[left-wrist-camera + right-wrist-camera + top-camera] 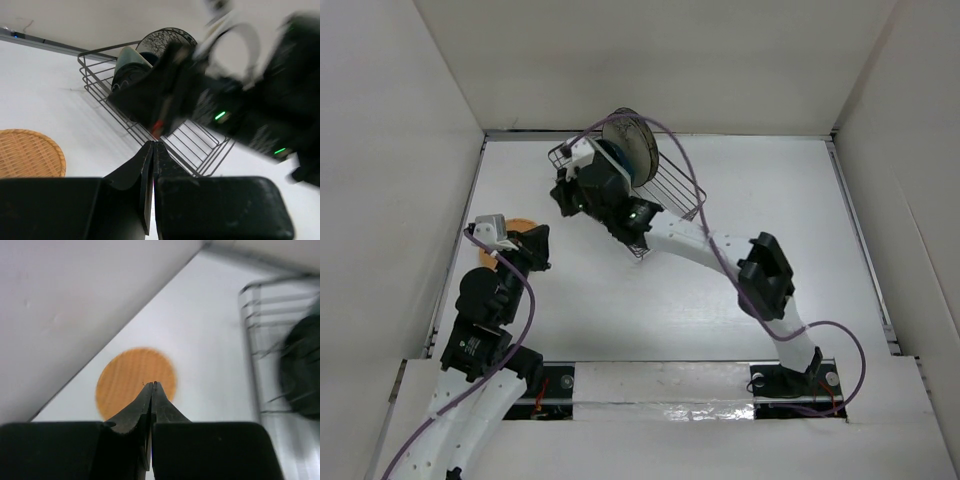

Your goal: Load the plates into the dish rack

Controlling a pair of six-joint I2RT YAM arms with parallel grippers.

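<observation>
The small orange plate [523, 227] lies flat on the table [620, 300], close to the left wall and just beside your left gripper [152, 146]. This gripper's fingers are pressed together with nothing between them. The left arm is folded at the elbow and points toward the rack. Your right arm stretches diagonally across the table. Its gripper [152, 385] is also closed and empty, aimed toward the orange plate. Farther back, the dish rack [675, 190] holds the other plates [131, 60] upright.

Overhead camera looks down; both low wrist cameras apparently share the dish rack [200, 147].
</observation>
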